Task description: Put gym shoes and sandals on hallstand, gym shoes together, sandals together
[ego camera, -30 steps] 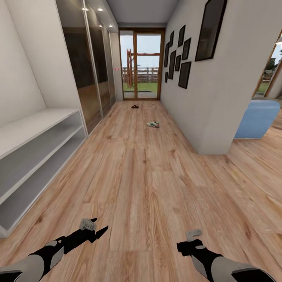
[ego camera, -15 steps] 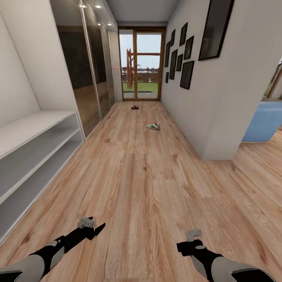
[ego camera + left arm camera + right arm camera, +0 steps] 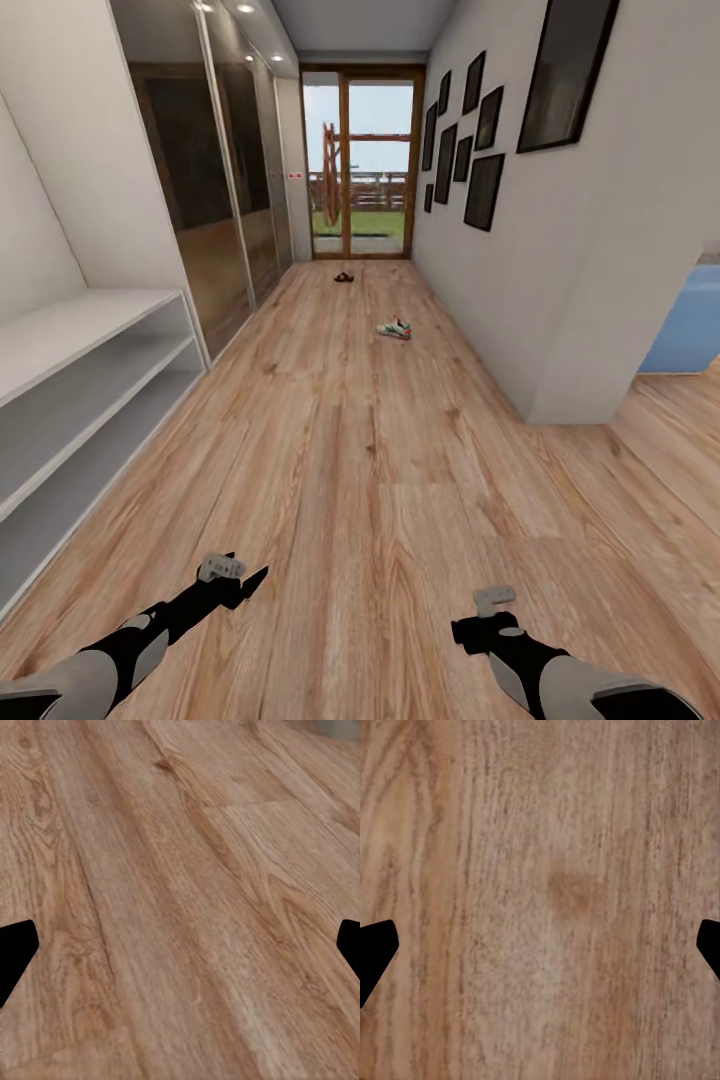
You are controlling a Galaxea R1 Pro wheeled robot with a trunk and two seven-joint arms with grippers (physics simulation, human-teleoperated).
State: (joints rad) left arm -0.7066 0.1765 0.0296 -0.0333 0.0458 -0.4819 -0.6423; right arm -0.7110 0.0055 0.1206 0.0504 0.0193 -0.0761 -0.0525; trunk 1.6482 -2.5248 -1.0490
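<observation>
Ahead, gym shoe (image 3: 394, 328) lying crosswise on corridor floor (image 3: 380, 470), left gripper (image 3: 180, 952) and right gripper (image 3: 540, 952) open, empty.

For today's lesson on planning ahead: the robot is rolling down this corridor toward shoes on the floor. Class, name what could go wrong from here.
1. The gym shoe lies close to the right wall; the base or right gripper might scrape the wall.
2. The sandal sits far off by the glass door, small and dark, so easy to misjudge.
3. Both grippers hang open and low over the floor; the left gripper could catch the white shelf unit.
</observation>
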